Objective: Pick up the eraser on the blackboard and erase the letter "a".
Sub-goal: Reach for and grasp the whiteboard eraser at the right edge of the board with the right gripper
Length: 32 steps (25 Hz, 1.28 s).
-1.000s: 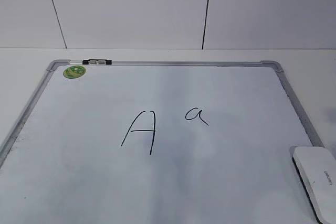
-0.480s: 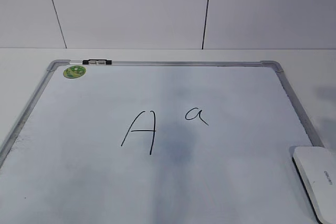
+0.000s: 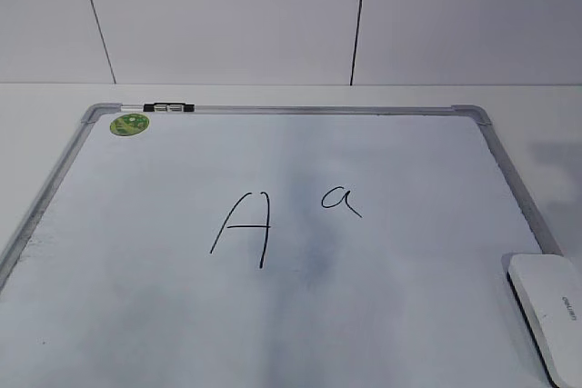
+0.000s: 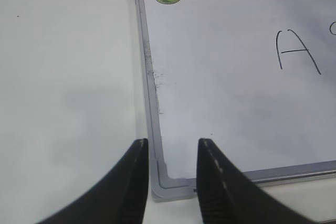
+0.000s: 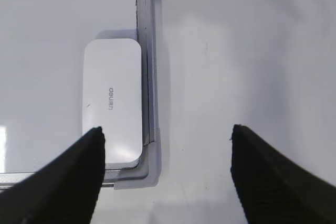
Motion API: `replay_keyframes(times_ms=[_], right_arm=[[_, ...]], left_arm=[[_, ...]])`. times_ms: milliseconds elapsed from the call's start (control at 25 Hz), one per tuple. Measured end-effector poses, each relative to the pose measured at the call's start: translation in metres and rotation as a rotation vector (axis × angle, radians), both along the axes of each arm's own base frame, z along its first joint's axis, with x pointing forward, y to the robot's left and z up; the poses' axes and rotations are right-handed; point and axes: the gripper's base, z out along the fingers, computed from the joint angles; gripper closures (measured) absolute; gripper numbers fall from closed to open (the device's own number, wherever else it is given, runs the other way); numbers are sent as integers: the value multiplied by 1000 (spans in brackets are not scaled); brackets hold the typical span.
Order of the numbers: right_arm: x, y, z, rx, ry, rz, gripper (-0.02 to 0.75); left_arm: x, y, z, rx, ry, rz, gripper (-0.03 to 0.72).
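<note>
The blackboard (image 3: 409,315) is a white board with a silver-grey frame, lying flat. A small black letter "a" (image 3: 339,200) is written at its middle, right of a large capital "A" (image 3: 244,229). The white eraser (image 3: 550,313) lies in the board's near right corner. In the right wrist view the eraser (image 5: 113,106) lies against the frame, and my right gripper (image 5: 166,132) hangs open and empty above the board's corner, its left finger over the eraser's near end. My left gripper (image 4: 171,142) is open and empty above the board's near left corner (image 4: 168,184). No gripper shows in the exterior view.
A green round sticker (image 3: 129,124) sits in the board's far left corner, beside a small black clip (image 3: 168,108) on the top frame. The board lies on a white table (image 3: 536,106). A white panelled wall (image 3: 273,15) stands behind.
The eraser and the letters have not moved. A grey shadow has grown on the board below the "a" and on the table at the far right.
</note>
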Motion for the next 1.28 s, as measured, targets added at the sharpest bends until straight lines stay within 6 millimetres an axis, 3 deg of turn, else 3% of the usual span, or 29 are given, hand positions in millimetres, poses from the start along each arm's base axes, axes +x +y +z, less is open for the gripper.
replay_keyframes(times_ms=[280,600,840,1280], right_arm=[[27,2,-14,51,51,-36,146],[35,13,-17,98,51,5,146],[47,21,-36,98,200,33,146],[62,27,-56,160,318,21,146]], left_arm=[[0,0,0,-2,0,-1,453],[0,-2,0,-25,1,-16,453],[-1,-5,1,-52,1,-34,453],[-1,-5,1,-55,1,-36,453]])
